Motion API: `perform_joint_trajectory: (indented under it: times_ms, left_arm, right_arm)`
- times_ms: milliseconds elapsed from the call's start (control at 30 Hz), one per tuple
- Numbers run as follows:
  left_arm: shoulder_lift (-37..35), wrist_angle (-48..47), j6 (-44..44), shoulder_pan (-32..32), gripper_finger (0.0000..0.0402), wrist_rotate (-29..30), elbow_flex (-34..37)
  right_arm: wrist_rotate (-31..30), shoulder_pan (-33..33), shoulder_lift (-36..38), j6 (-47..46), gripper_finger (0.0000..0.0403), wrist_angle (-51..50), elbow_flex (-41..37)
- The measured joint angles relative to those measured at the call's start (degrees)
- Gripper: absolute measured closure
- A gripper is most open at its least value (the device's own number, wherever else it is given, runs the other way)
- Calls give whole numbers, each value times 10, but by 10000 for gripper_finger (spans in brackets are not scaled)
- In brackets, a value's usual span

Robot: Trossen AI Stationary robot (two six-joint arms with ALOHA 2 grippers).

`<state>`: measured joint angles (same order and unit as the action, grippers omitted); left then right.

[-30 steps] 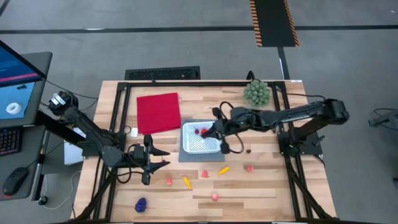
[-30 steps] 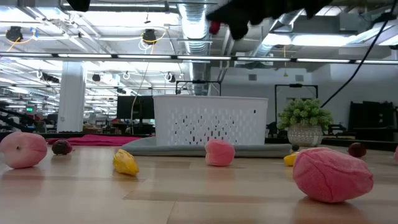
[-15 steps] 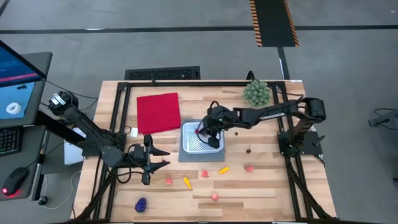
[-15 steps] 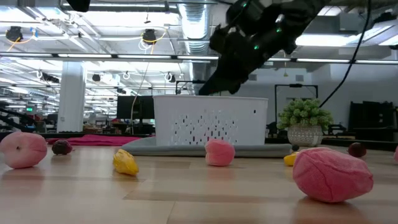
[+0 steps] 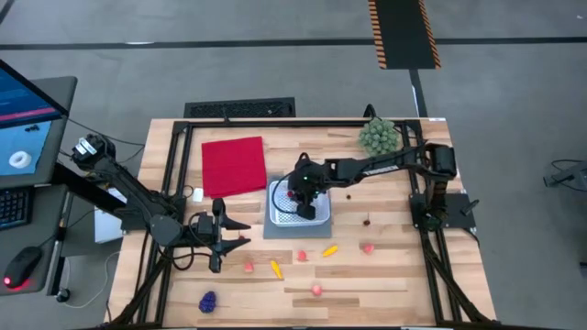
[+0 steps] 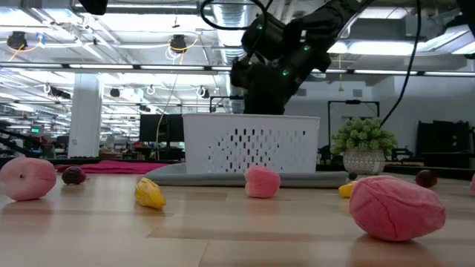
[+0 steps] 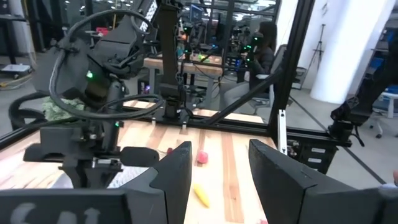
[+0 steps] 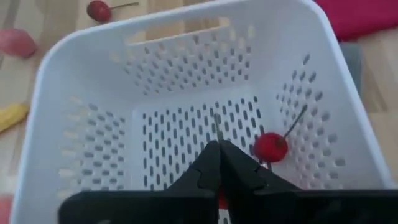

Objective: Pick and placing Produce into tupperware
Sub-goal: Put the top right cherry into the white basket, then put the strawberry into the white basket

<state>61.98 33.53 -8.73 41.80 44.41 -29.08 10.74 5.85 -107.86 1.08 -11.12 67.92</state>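
now the right end effector (image 8: 219, 163) hangs nearly shut over the tupperware (image 8: 81, 81) at frame center, a cherry (image 8: 271, 146) just beside its tips.

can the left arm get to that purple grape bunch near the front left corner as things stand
Probably yes. The left hand hangs open and empty over the table, and the purple grape bunch lies on bare wood on that same side with nothing between them. The right hand is busy over the white container.
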Motion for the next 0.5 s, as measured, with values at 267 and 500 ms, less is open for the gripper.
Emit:
perform_joint_trajectory:
  times_ms: [267, 500]
  left_arm:
    - [0, -4, -2, 0, 251, -5, 0]
    - [0, -6, -8, 0, 251, -5, 0]
  right_arm:
    - [-10, -9, 26, 2, 250, 3, 17]
    - [-18, -9, 68, 2, 153, -18, 16]
